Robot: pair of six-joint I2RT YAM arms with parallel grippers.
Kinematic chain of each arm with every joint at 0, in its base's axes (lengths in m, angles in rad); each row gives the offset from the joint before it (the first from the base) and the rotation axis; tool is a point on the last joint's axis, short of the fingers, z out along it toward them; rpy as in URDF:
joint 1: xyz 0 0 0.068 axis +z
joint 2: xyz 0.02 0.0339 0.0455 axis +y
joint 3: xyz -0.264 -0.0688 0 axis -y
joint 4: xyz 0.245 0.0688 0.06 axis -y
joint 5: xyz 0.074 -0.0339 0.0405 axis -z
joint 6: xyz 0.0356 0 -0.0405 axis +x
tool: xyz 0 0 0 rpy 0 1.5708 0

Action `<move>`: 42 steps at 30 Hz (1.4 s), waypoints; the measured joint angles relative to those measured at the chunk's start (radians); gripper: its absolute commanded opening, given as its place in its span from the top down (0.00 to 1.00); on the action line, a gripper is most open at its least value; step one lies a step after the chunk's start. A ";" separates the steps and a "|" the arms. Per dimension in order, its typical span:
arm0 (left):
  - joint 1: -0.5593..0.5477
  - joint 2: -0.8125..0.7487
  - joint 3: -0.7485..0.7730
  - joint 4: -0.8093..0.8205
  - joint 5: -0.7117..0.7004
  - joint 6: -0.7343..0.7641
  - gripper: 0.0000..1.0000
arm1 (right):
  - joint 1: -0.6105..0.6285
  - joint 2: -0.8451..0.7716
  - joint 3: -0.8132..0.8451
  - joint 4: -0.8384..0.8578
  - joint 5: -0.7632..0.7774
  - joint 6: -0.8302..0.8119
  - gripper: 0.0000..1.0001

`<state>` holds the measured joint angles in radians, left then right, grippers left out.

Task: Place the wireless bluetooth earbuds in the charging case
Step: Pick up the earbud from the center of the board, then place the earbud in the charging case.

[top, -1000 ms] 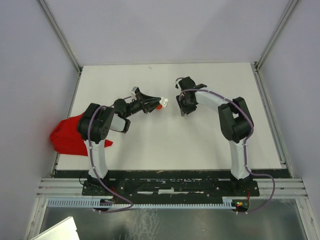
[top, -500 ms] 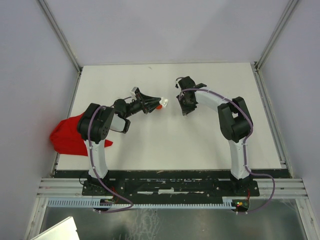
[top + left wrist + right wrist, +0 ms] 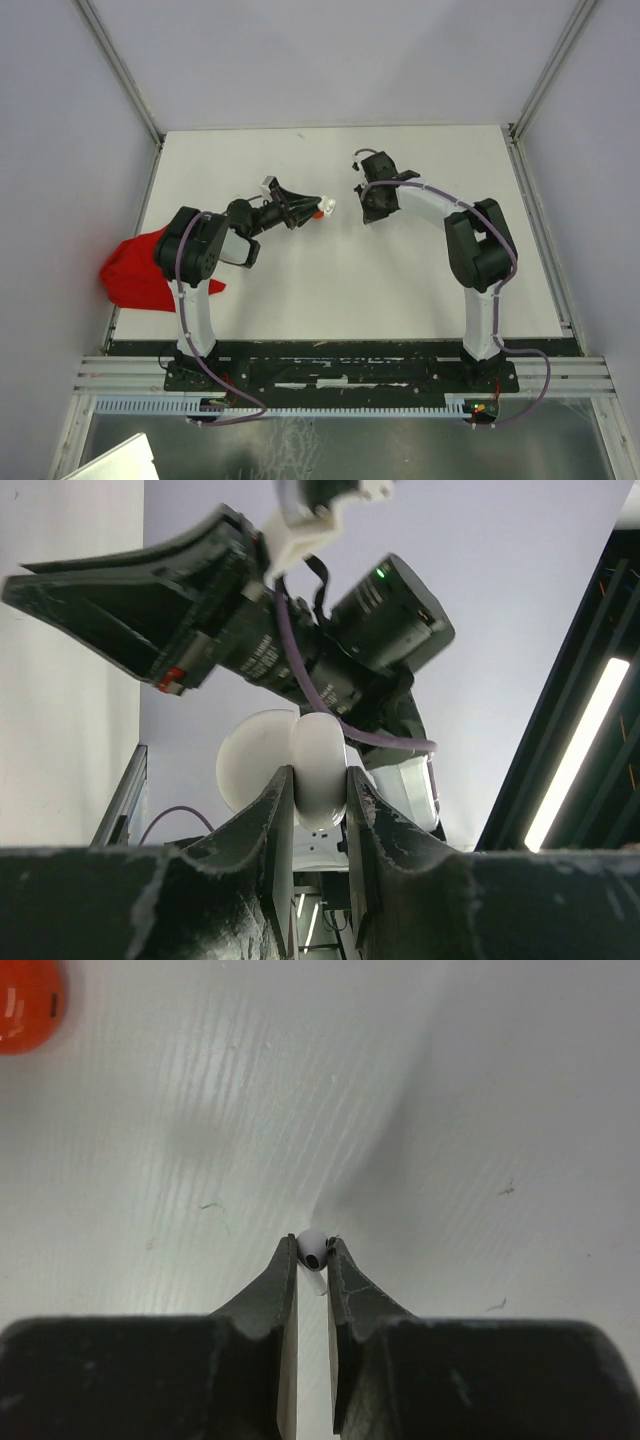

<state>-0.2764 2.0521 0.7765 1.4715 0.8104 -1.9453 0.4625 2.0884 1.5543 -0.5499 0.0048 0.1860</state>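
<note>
1. Right wrist view: the right gripper (image 3: 311,1252) has its fingers drawn almost together. They pinch a white earbud (image 3: 313,1245) by its round head at the very tips.
2. The bud lies low against the white table (image 3: 450,1110), its stem showing between the fingers.
3. A red rounded piece (image 3: 25,1000) shows in the upper left corner, well apart from the bud. I cannot tell what it is.
4. In the left wrist view, the left gripper (image 3: 318,782) is closed to a narrow gap and clamped on the white case (image 3: 255,770). The case bulges out as two rounded lobes above the fingertips.
5. Beyond the case looms the right arm (image 3: 380,610).
6. In the top view the two grippers face each other over mid-table, near but apart. A red spot sits just beside the case.
7. A red cloth (image 3: 135,270) hangs at the table's left edge.
</note>
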 measured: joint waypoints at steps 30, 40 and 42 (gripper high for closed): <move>-0.028 0.000 0.005 0.006 -0.008 -0.018 0.97 | 0.000 -0.468 -0.800 1.666 -0.405 0.158 0.99; -0.029 0.000 0.047 0.025 -0.006 -0.032 0.97 | 0.001 -0.439 -0.815 1.796 -0.446 0.204 0.99; -0.030 0.000 0.059 0.027 -0.005 -0.035 0.97 | 0.001 -0.436 -0.826 1.800 -0.450 0.209 0.99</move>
<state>-0.3065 2.0525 0.8356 1.4986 0.8059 -1.9800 0.4633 1.6527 0.7288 1.2503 -0.4450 0.3946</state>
